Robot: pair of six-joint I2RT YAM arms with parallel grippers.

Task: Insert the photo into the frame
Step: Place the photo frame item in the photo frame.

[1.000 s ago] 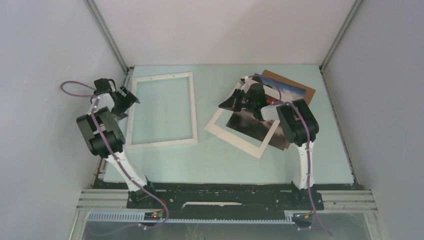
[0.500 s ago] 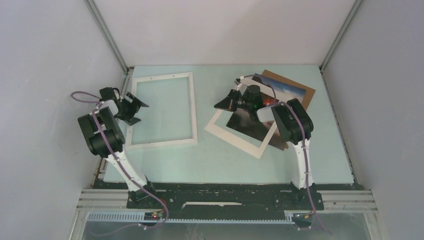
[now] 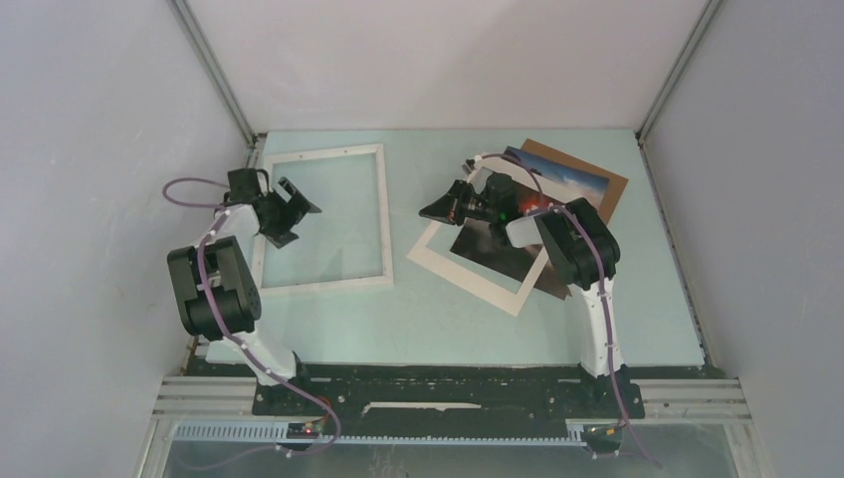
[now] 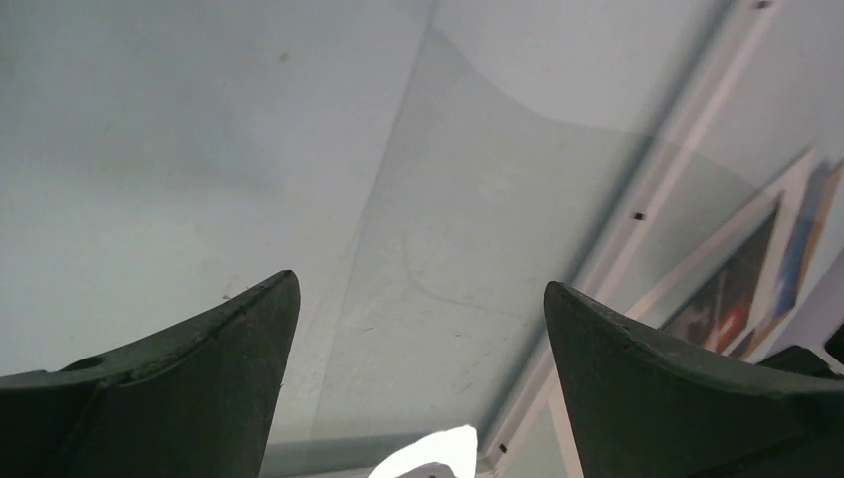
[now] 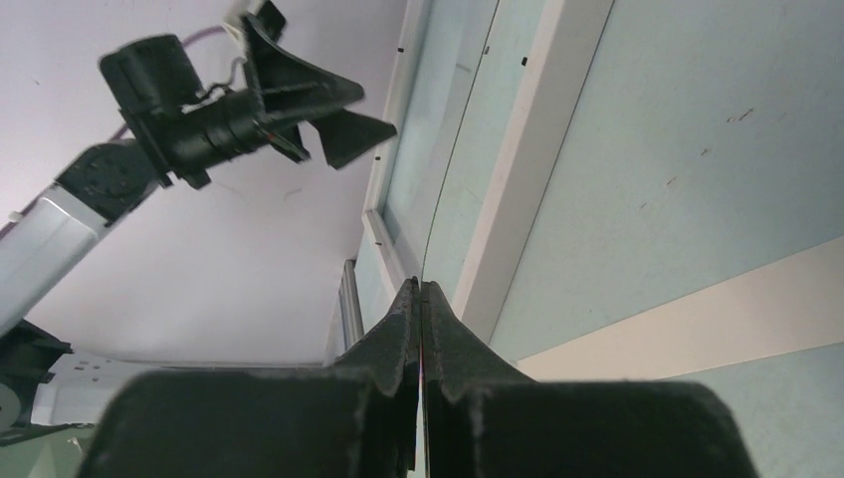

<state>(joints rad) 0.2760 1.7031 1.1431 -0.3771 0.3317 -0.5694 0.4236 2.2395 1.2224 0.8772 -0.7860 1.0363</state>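
The white frame (image 3: pixel 381 214) lies flat at the left of the table. My left gripper (image 3: pixel 299 221) hovers open over its left part, nothing between the fingers; its wrist view shows the frame's rail (image 4: pixel 647 189). The photo (image 3: pixel 498 254), dark with a blue part, lies tilted at the right under a separate white mat. My right gripper (image 3: pixel 428 212) is above the mat's left edge, pointing at the frame. It is shut on a thin clear sheet (image 4: pixel 478 229), seen edge-on (image 5: pixel 453 159) running out from the jaws (image 5: pixel 421 287) over the frame (image 5: pixel 527 169).
A brown backing board (image 3: pixel 609 187) lies under the photo's far right corner. Grey walls close in the table on the left, back and right. The left wall stands just behind the left arm (image 3: pixel 214 289).
My left gripper has swung right, from outside the frame's left rail to over its opening. The right gripper has drifted slightly left and stays shut.
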